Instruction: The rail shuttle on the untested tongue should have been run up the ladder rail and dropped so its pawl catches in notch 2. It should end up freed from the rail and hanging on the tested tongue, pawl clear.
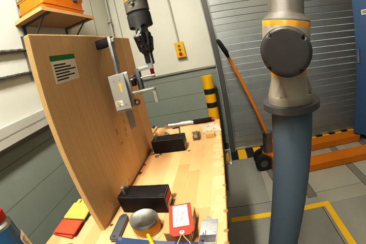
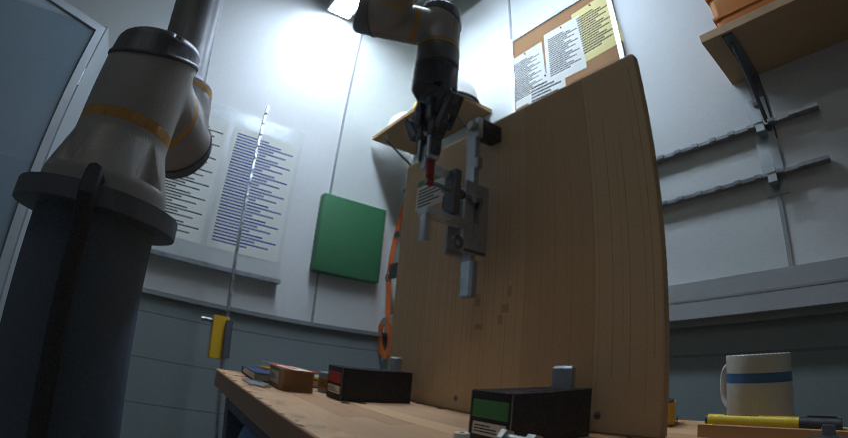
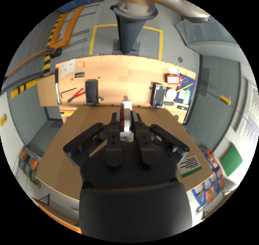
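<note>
High on the upright wooden board (image 1: 88,120), a grey ladder rail (image 1: 113,54) runs down from a black bracket. The grey rail shuttle (image 1: 120,92), marked with a yellow arrow, sits on the rail about halfway down. A red-tipped lever (image 1: 146,69) and a longer grey bar (image 1: 145,91) stick out from the shuttle towards the room. My gripper (image 1: 149,60) comes down from above, its fingers closed on either side of the red-tipped lever (image 3: 125,121). Two black tongue blocks (image 1: 145,198) (image 1: 169,142) stand on the bench at the board's foot. The pawl is hidden from me.
The robot's own column (image 1: 290,161) stands right of the bench. The bench holds a red tag (image 1: 181,218), a round metal tin (image 1: 145,222), a torque wrench (image 1: 189,122) and small tools. A mug (image 2: 756,383) stands behind the board.
</note>
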Tool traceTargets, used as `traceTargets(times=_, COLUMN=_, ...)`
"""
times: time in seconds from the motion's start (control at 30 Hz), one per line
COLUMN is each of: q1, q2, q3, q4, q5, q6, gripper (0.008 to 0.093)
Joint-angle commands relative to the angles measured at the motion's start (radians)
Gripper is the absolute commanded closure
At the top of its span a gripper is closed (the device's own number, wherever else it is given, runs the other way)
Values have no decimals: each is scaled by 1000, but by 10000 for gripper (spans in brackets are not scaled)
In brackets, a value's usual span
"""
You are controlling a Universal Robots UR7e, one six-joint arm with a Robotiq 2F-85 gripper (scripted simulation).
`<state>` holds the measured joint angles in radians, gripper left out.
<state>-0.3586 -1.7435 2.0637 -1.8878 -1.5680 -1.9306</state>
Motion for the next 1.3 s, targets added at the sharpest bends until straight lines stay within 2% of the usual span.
traceTargets(times=0.0, q1=-1, q2=-1, q3=-1, q4=-2, q5=-3, q6=0, gripper=934)
traceTargets(times=1.27, q1=-2, q2=1, q3=5, q4=-16, q5=-8, q6=2, gripper=934)
